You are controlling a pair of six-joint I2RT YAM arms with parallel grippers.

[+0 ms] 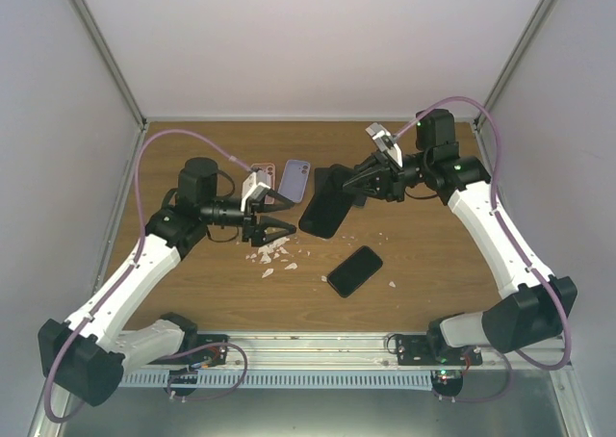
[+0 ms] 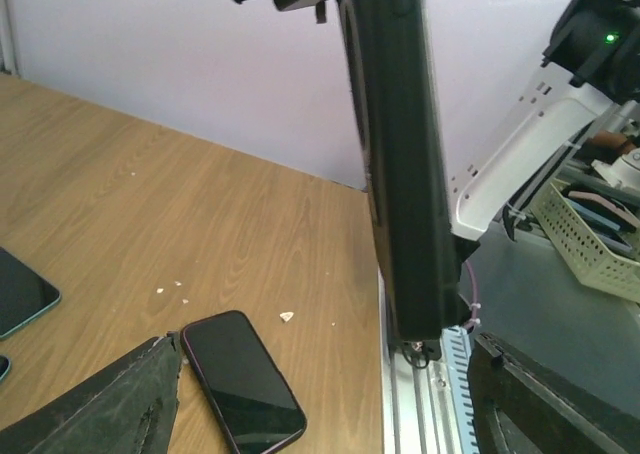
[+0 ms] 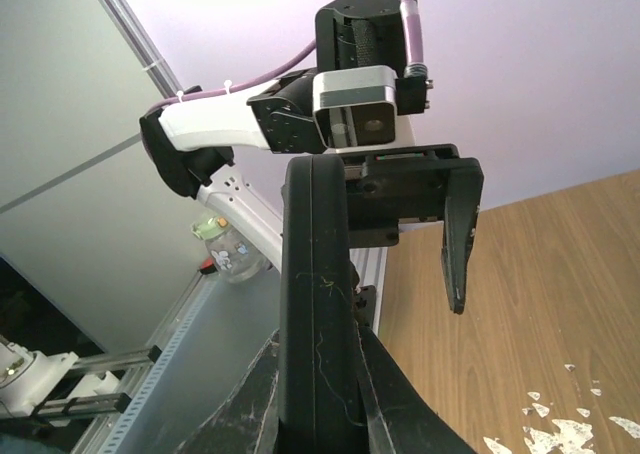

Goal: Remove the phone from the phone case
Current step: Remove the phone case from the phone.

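**Case held on edge in right tool; left tool spread beside it**

- The right tool (image 1: 345, 187) is pressed together on the phone case (image 1: 322, 211), pinching its far end. The case hangs clear above the counter (image 1: 423, 254), and its free end points toward the near rail.
- Judgement: it is held aloft by one end so that both faces and the free end are open to the other arm.
- The left tool (image 1: 287, 230) sits just left of the case with its fingers spread. Nothing is between them and they do not touch the case. The right wrist view shows it facing the case's narrow edge.
- Judgement: it is placed there to press or peel against the right tool's hold.
- Both wrist views show the case edge-on only, so I cannot tell whether a phone sits inside.
- A bare black phone (image 1: 354, 270) lies flat on the counter, on the near side of the case and slightly to its right. It may be the extracted one; not confirmed.
- A lilac phone (image 1: 295, 179) lies to the far left of the case.
- White flakes (image 1: 272, 254) are scattered to the case's near left.
- Risk: with only one end pinched, a hard push could twist the case in the grip.
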